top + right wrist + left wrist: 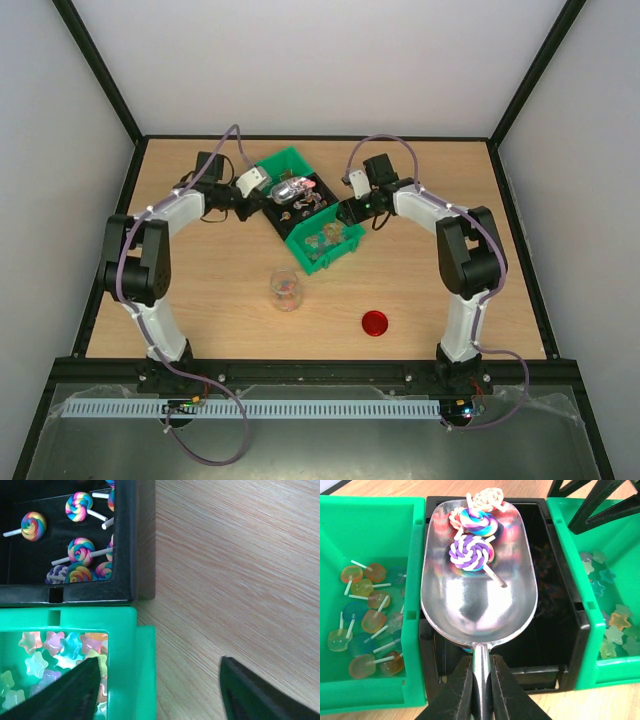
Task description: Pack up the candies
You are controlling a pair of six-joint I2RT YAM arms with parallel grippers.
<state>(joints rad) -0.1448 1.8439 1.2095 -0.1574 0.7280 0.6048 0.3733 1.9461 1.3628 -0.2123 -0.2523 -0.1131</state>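
Observation:
My left gripper (481, 680) is shut on the handle of a metal scoop (479, 580), held over the black bin (555, 605). The scoop carries a few swirl lollipop candies (472, 550). In the top view the scoop (292, 190) sits over the row of bins. My right gripper (159, 662) is open and empty, its jaws straddling the wall of the green bin (122, 670) that holds star candies (50, 652). More swirl lollipops (80, 547) lie in the black bin. The small clear jar (285, 290) stands on the table near the arms, with a few candies in it.
A red round lid (375, 323) lies on the table to the right of the jar. A second green bin (370, 530) holds translucent lollipops (367, 615). The bins sit in a diagonal row (335, 250) at the table's far middle.

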